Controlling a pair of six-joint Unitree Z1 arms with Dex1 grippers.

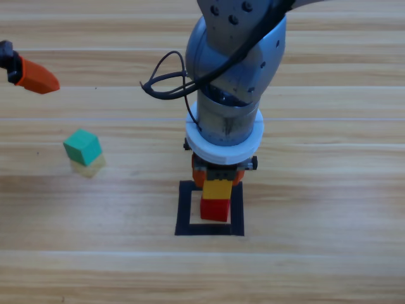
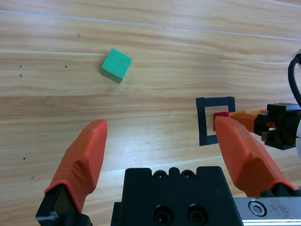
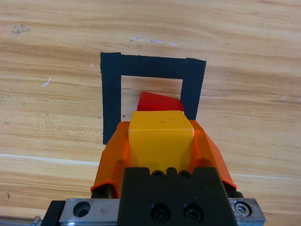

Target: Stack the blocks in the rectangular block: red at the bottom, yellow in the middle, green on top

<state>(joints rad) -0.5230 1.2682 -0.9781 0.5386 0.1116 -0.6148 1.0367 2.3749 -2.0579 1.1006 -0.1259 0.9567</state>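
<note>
The right gripper [image 3: 161,141], its two orange jaws clamped on either side of the small matte yellow cube [image 1: 217,189], held that cube over the small matte red cube [image 1: 215,209], which sat on the wooden table [image 1: 329,190] inside the square outline of black tape [image 1: 185,212]. From above, the yellow cube appeared directly over the red one, though the pictures could not settle whether the two faces were touching. In the right wrist view only a sliver of the red cube [image 3: 159,101] showed beyond the yellow cube [image 3: 161,136], which suggests the pair were close to lined up; the grip was likely kept firm so the middle layer could be squared before release.

The grey right arm came down from the top edge, its wrist pointing steeply down at the tape square, the gripper largely hidden beneath it in the high view.

The small matte teal-green cube [image 1: 82,146] lay on the bare wood well to the left of the outline, untouched, its turn on top of the stack not yet come. The left gripper [image 1: 37,76] waited at the picture's left edge, well clear of the green cube [image 2: 116,65], with its jaws spread wide apart and nothing between them.
</note>
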